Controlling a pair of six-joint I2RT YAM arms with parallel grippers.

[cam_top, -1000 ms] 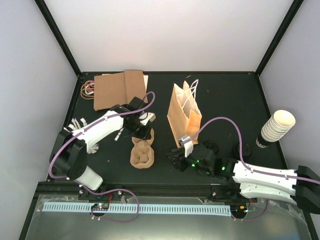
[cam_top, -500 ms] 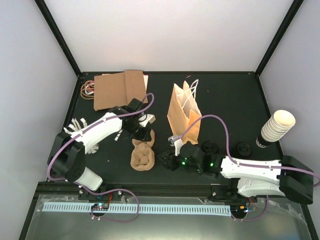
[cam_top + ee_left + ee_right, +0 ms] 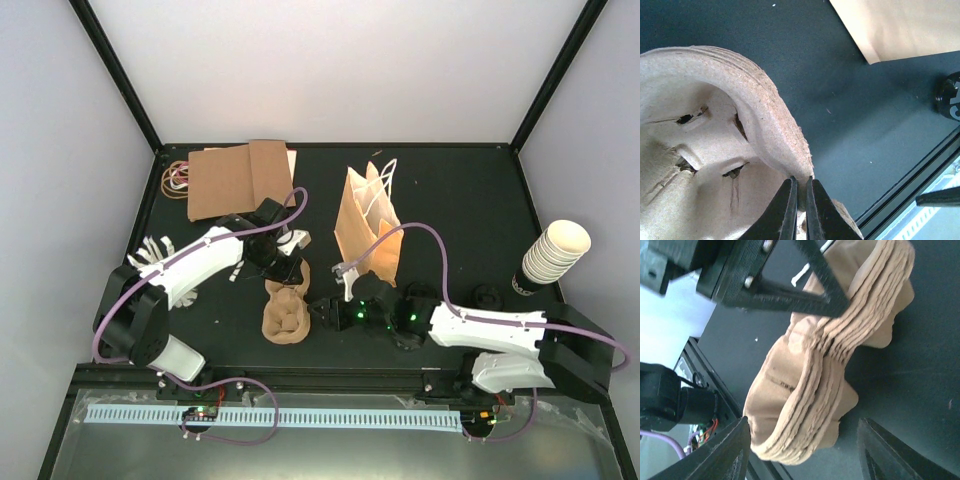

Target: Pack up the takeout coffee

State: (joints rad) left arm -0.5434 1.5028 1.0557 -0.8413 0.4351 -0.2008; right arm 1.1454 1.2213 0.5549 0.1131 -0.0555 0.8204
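Takeout coffee appears in the overhead view as a small dark cup with a round black plastic lid [image 3: 488,296], standing on the black table [image 3: 450,190] at the lower right, well apart from the brown moulded-pulp tray stack [image 3: 285,318] at lower centre. A second such cup may be hidden by the right arm, but this cannot be told. A tan paper carrier bag [image 3: 368,225] stands upright at centre, and a stack of cream lidless paper cups [image 3: 555,250] lies at the far right. The left gripper [image 3: 285,270] is set on the upper end of the tray stack, and the right gripper [image 3: 322,312] is held just beside its right flank.

In the left wrist view, the left gripper [image 3: 801,181] is seen pinched tight on a rim of the tray stack [image 3: 705,130]. A dark cup [image 3: 951,95] is glimpsed at the right edge.

In the right wrist view, the right gripper [image 3: 804,422] is shown spread wide and holding nothing, with the layered tray stack [image 3: 840,360] just ahead of it.

The task is judged to be at an early stage: a tray has yet to be separated, and no cup is seen seated in a pocket or placed in the bag.
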